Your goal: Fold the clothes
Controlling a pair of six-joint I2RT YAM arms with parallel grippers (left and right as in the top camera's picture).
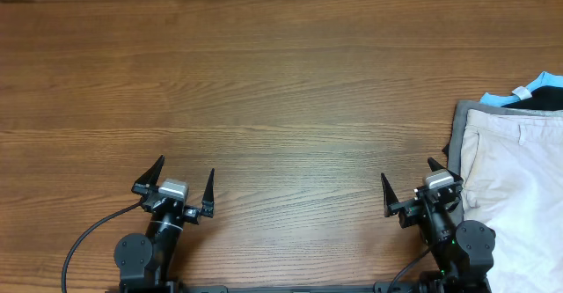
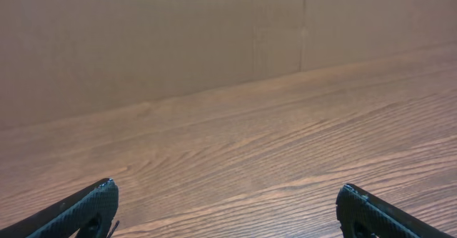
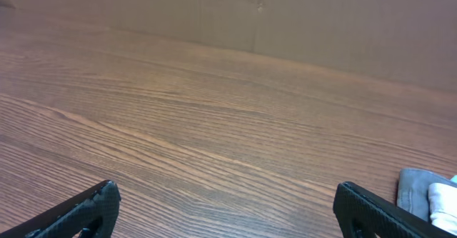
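The cream shorts (image 1: 519,187) lie on top of a pile at the right edge of the table, waistband toward the far side, partly cut off by the frame. My right gripper (image 1: 410,180) is open and empty just left of the pile, its right finger near the shorts' edge. My left gripper (image 1: 186,175) is open and empty at the front left, far from the clothes. In the right wrist view the open fingers (image 3: 225,202) frame bare wood, with a corner of grey and white cloth (image 3: 428,195) at the right edge. The left wrist view shows open fingers (image 2: 228,209) over bare wood.
A grey garment (image 1: 459,121) lies under the shorts, and a black and light-blue garment (image 1: 537,95) lies beneath at the far side of the pile. The wooden table (image 1: 264,91) spreads across the view. A brown wall (image 2: 178,31) stands behind the table.
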